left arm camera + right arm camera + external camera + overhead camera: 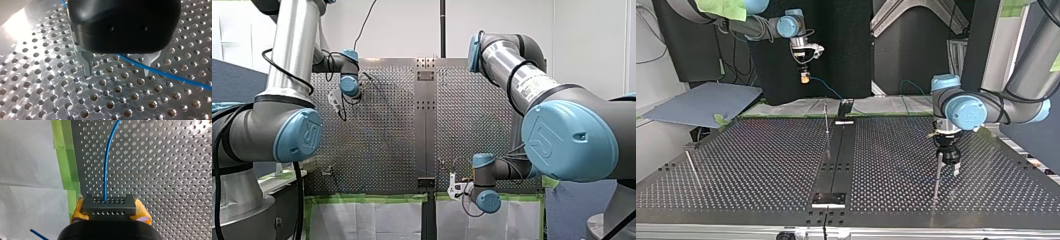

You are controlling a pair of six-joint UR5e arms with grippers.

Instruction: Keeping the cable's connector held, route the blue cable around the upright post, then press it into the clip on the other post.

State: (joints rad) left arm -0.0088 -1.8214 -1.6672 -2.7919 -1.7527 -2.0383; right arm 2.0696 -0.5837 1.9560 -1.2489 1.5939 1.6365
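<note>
Two hands share the blue cable [160,72]: our right hand [109,213] clamps its grey perforated connector [109,203] at the top view's upper left, our left hand [117,71] stands open astride it, so slack could slip off the slim metal post [938,172].

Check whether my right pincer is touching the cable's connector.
Touching. In the right wrist view, my right pincer has its yellow pads pressed against both sides of the grey connector.

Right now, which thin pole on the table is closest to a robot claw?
The pole at the top view's right, beside my left gripper. The middle pole and the left-hand one have no gripper near.
</note>
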